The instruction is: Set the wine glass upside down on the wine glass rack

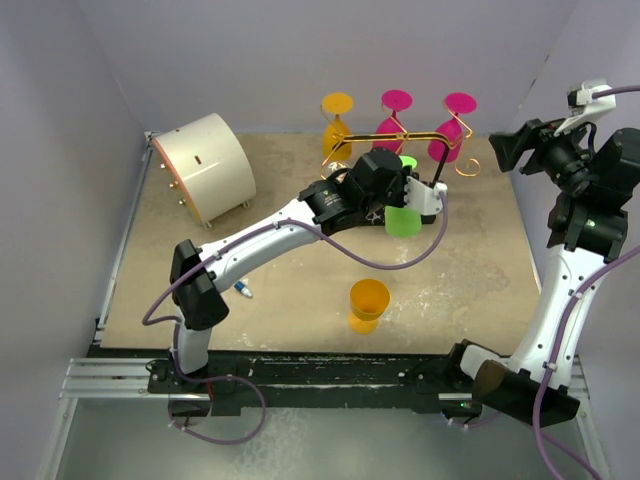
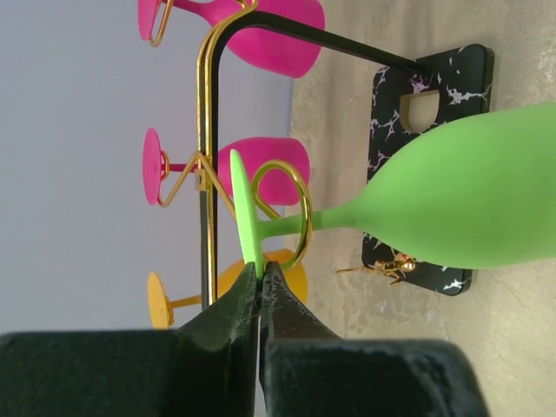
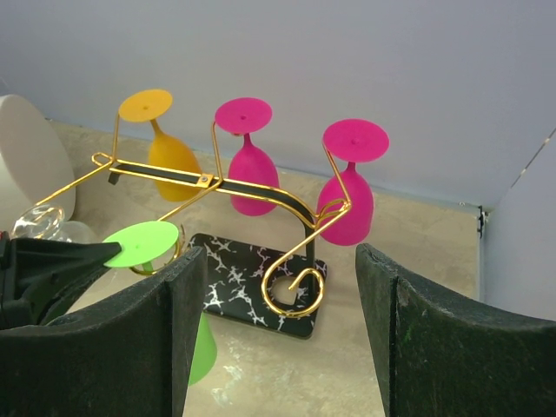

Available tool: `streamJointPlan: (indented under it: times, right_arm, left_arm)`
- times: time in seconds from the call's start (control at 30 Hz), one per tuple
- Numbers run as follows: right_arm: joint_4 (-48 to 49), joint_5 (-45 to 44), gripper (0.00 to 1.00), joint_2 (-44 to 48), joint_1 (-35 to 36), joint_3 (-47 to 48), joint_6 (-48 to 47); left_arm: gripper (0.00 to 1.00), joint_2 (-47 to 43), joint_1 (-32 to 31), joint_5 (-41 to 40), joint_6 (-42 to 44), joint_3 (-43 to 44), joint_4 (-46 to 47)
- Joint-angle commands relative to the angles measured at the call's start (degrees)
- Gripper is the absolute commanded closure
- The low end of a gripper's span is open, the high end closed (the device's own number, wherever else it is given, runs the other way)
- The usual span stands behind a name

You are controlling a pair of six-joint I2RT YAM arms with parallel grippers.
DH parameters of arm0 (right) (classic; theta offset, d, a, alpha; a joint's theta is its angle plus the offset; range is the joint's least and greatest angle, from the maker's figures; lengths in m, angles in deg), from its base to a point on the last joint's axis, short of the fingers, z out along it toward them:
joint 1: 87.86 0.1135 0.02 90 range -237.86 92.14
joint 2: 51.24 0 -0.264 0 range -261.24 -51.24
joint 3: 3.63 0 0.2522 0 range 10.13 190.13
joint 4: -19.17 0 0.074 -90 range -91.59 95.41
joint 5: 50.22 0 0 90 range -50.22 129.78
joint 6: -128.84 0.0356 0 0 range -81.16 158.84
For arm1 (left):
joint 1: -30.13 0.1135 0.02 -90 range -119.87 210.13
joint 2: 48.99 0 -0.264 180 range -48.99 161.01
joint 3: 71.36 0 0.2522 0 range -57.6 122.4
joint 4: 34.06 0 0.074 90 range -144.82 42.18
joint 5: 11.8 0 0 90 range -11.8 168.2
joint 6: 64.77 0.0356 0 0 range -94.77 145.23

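Note:
The green wine glass (image 2: 469, 195) is upside down, its stem passing through the front middle spiral ring of the wine glass rack (image 2: 207, 130). The rack is gold wire on a black marbled base (image 2: 443, 78). My left gripper (image 2: 260, 271) is shut on the rim of the glass's flat foot (image 2: 246, 213). In the top view the left gripper (image 1: 408, 176) is at the rack's (image 1: 420, 137) front, with the green bowl (image 1: 403, 220) hanging below. My right gripper (image 3: 280, 252) is open and empty, raised to the right of the rack (image 3: 252, 187); it sees the green foot (image 3: 141, 242).
An orange glass (image 1: 336, 125) and two pink glasses (image 1: 395, 115) (image 1: 455, 125) hang upside down on the rack's far side. Another orange glass (image 1: 367, 303) stands on the table near the front. A white cylinder (image 1: 205, 165) lies at the back left. A small blue-tipped item (image 1: 243, 290) lies by the left arm.

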Motion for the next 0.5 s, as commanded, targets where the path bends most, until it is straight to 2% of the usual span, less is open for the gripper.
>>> streamJointPlan:
  times: [0.0, 0.47]
  right_arm:
    - [2.9, 2.0, 0.28, 1.5, -0.4, 0.2, 1.2]
    - [3.2, 2.1, 0.28, 1.7, -0.5, -0.4, 1.2]
  left_arm:
    - [1.0, -2.7, -0.6, 1.7, -1.0, 0.3, 1.1]
    - [1.0, 1.7, -0.6, 2.2, -1.5, 2.7, 1.2]
